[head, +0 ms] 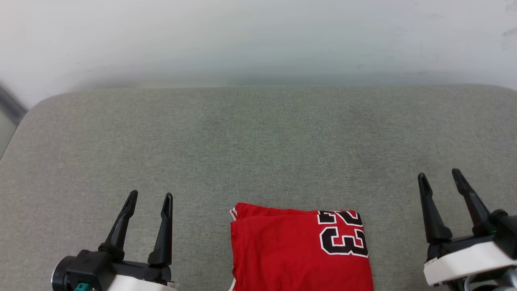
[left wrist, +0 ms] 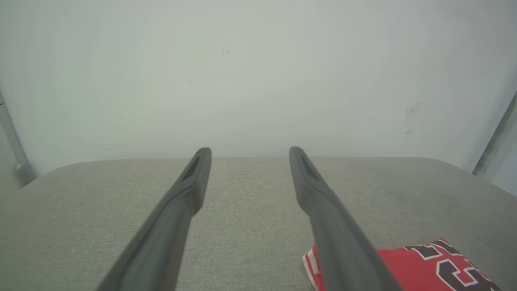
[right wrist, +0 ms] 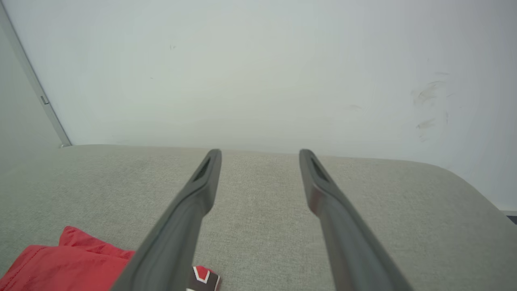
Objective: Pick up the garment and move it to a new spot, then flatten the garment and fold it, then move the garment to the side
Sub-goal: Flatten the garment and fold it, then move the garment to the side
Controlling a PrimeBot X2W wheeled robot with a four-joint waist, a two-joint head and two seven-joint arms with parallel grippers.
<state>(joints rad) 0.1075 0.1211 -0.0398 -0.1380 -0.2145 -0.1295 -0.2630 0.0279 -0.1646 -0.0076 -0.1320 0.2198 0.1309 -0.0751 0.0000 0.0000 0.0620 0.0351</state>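
Garment [head: 299, 250] lies folded, left gripper [head: 151, 195] and right gripper [head: 439, 173] flanking it, both spread wide, empty. Best, likely: pinch both side edges evenly, slide aside without unfolding.

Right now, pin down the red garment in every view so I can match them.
Head view: garment, bottom centre.
Left wrist view: bottom right corner.
Right wrist view: bottom left corner.
Shared landmark: grey padded surface meeting the white wall.
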